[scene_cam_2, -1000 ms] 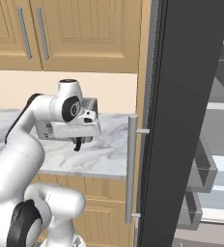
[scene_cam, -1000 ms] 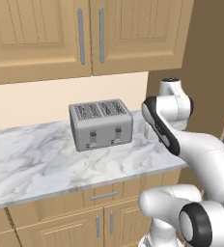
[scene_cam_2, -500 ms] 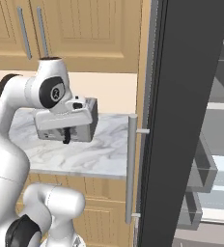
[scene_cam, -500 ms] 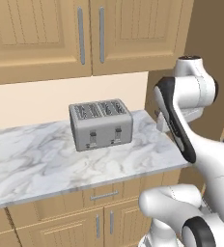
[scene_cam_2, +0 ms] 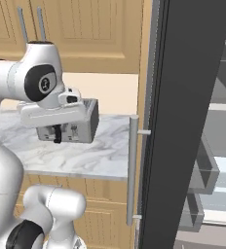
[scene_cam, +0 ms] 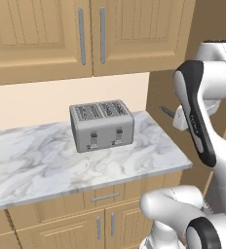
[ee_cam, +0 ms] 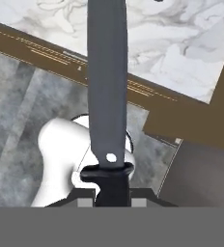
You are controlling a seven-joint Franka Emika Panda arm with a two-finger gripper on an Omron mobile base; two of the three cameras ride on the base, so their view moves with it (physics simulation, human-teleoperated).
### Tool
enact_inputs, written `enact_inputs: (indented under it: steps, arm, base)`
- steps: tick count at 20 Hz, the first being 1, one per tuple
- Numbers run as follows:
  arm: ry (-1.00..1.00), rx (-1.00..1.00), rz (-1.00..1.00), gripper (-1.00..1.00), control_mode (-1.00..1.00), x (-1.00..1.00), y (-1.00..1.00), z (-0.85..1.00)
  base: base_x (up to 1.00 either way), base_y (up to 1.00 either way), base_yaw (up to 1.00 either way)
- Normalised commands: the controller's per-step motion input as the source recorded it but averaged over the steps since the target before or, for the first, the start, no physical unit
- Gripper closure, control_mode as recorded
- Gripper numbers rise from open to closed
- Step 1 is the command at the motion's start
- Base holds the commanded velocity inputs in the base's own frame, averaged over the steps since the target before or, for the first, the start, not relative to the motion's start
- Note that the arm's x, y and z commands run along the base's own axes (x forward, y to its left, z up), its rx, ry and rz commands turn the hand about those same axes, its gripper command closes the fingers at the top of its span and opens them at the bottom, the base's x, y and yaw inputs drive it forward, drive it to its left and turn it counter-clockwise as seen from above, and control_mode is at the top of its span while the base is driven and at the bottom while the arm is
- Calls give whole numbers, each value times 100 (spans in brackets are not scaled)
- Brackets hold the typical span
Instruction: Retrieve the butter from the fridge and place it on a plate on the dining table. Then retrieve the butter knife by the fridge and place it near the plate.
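Hand view | tool clenched on butter knife | blade points straight ahead

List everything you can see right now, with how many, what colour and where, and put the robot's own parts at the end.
Toaster: one, silver-grey, on the marble counter, near the wall.
Counter: one, white-grey marble top on tan wooden cabinets with drawers.
Wall cupboards: tan wood with grey bar handles, above the counter.
Fridge: one, dark grey door standing open right of the counter, with a long bar handle; grey shelves and door bins beyond it.
Butter knife: one, dark blade and black handle, gripped at the handle, blade pointing away from the hand.
Arm: one, white with dark joints, raised beside the counter's right end.
Hand: one, shut on the butter knife.
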Motion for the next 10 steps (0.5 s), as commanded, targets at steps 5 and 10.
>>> enact_inputs:
  steps: [5, 10]
  arm:
    - [0, 0, 7, 100, -100, -51, 2, 24]
    - [0, 0, 1, 100, 100, -8, 0, 3]
  base:
    - [0, 0, 0]
    - [-35, 1, 0]
